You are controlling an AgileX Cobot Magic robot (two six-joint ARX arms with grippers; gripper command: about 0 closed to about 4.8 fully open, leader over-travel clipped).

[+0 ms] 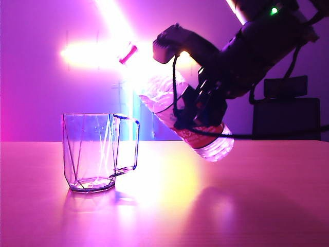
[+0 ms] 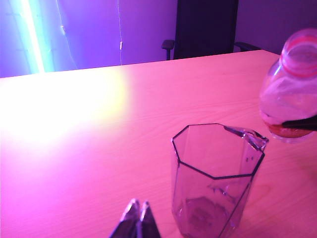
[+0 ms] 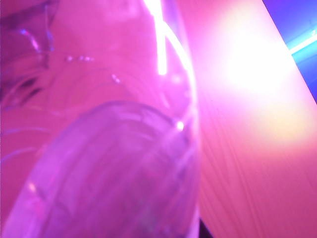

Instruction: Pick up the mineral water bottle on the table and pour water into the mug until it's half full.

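The clear faceted mug [image 1: 95, 154] stands upright on the table [image 1: 231, 206], left of centre, with its handle turned toward the bottle. To its right, in the air, my right gripper [image 1: 201, 110] is shut on the labelled middle of the mineral water bottle [image 1: 160, 92]. The bottle is tilted, its red-ringed neck up and toward the mug and its base low on the right. In the left wrist view the mug [image 2: 215, 178] is close and the bottle [image 2: 292, 84] hangs just beyond it. My left gripper [image 2: 138, 212] is shut and holds nothing, above the table beside the mug. The bottle [image 3: 109, 163] fills the right wrist view and hides the jaws.
A dark office chair [image 2: 205, 27] stands behind the table's far edge. A dark box-like shape [image 1: 285, 116] sits at the back right. Bright light strips glare off the tabletop [image 2: 64, 104] to the right of the mug.
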